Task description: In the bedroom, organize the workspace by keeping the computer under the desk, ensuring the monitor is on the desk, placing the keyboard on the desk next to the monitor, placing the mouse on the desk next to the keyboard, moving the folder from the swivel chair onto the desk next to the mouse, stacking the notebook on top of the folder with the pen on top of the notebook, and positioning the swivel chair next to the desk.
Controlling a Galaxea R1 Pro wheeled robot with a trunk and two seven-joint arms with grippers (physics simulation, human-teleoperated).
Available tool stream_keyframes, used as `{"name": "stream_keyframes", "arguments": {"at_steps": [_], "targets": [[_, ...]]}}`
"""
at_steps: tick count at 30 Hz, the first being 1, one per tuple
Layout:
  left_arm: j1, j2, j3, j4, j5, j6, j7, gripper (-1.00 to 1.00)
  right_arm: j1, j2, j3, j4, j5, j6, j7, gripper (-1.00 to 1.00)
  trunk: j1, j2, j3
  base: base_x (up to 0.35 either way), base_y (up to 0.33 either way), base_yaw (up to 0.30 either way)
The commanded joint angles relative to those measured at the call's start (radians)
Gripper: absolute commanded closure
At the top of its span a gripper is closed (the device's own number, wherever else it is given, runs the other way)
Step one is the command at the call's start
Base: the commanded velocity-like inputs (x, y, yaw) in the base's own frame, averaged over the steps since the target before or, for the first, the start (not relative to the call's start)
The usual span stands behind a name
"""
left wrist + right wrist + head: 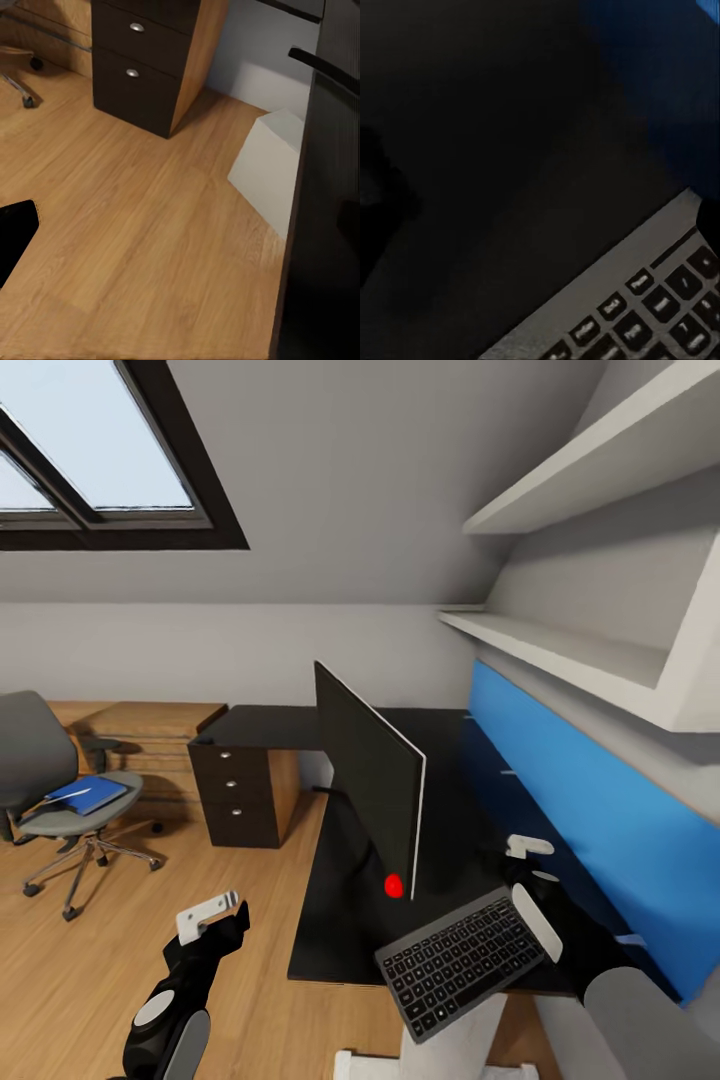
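The dark monitor (372, 780) stands on the black desk (340, 935), seen almost edge-on. A red mouse (394, 885) lies by its foot. The grey keyboard (460, 962) lies slanted at the desk's near edge, one corner past it, and its keys (660, 315) show in the right wrist view. My right gripper (532, 885) is open at the keyboard's far right end, one black finger (537, 923) at the corner there. My left gripper (212, 918) hangs open over the floor, left of the desk. A blue folder (88, 794) rests on the grey swivel chair (45, 760). The white computer case (270, 169) stands under the desk.
A dark drawer unit (240, 790) (146, 67) supports the desk's far left end. A blue wall panel (590, 800) and white shelves (580, 660) line the desk's right side. Wooden floor (150, 900) lies between chair and desk. A low wooden cabinet (150, 735) sits behind the chair.
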Motion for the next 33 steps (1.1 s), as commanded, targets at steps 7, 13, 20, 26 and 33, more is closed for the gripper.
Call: {"name": "stream_keyframes", "arguments": {"at_steps": [7, 13, 20, 26, 33], "targets": [[-0.001, 0.0, 0.0, -0.003, 0.009, 0.003, 0.008, -1.0, -0.001, 0.0, 0.007, -0.002, -0.008, 0.002, -0.009, -1.0, -0.02, 0.034, 0.014, -0.34, -0.06, 0.0], [-0.001, 0.0, 0.002, -0.004, 0.009, 0.003, 0.008, -1.0, 0.0, 0.001, 0.009, -0.003, -0.007, -0.003, -0.008, -1.0, -0.02, 0.034, 0.014, -0.25, -0.044, 0.0], [-0.001, 0.001, 0.006, -0.006, 0.009, 0.002, 0.008, -1.0, 0.001, 0.002, 0.014, -0.003, -0.006, -0.001, -0.008, -1.0, -0.02, 0.034, 0.014, -0.047, -0.007, 0.0], [-0.001, 0.002, 0.006, -0.006, 0.009, 0.002, 0.008, -1.0, 0.001, 0.003, 0.015, -0.003, -0.006, 0.001, -0.008, -1.0, -0.02, 0.034, 0.014, -0.128, -0.001, 0.0], [-0.001, 0.002, 0.006, -0.005, 0.009, 0.001, 0.008, -1.0, 0.001, 0.003, 0.016, -0.003, -0.005, 0.001, -0.008, -1.0, -0.02, 0.034, 0.014, -0.309, 0.0, 0.0]]}}
